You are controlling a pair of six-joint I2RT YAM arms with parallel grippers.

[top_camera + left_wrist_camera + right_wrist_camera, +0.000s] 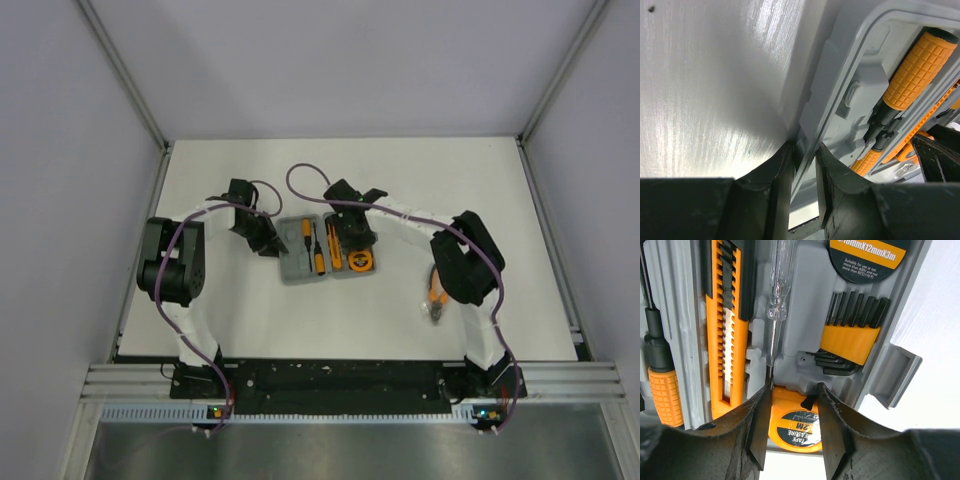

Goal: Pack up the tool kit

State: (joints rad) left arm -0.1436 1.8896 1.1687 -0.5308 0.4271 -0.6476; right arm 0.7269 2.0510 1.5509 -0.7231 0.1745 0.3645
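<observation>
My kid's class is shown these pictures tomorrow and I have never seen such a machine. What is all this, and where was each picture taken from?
These are two robot arms bolted to the near edge of a white table. The overhead view looks down from above and behind them. The other two come from cameras on each wrist, so the dark shapes at the bottom are that arm's own fingers.

In the middle lies an open grey tool case holding orange-and-black tools. The left gripper has its fingers on either side of the case's edge. The right gripper is partly open over a round orange tape measure, beside a utility knife, a clear test screwdriver and hex keys. Orange-handled pliers lie loose on the table, by the right arm.
</observation>
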